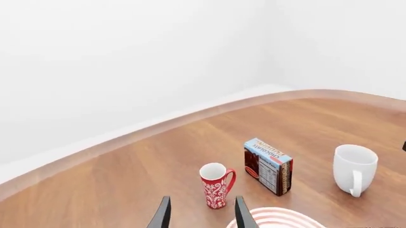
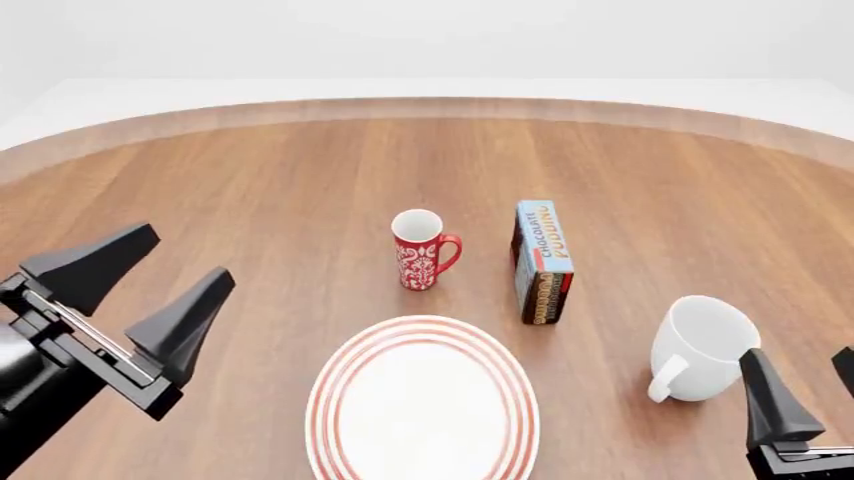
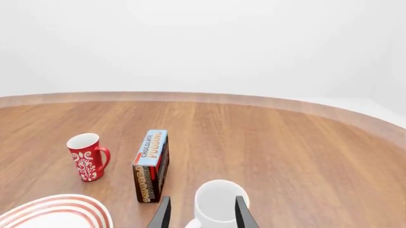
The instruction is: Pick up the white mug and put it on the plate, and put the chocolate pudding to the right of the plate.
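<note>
Approaching the plain white ceramic mug (image 2: 703, 348), which stands on the wooden bench (image 2: 267, 190) right of the red-ringed round plate (image 2: 423, 400), we line up our empty, spread right end effector (image 3: 199, 213) to close on it.

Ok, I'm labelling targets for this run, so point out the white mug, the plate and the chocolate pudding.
white mug (image 2: 699, 343): front view, on its outer wall.
plate (image 2: 422, 410): front view, on its bare white centre.
chocolate pudding (image 2: 545, 240): front view, on its light-blue lettered top face.
</note>
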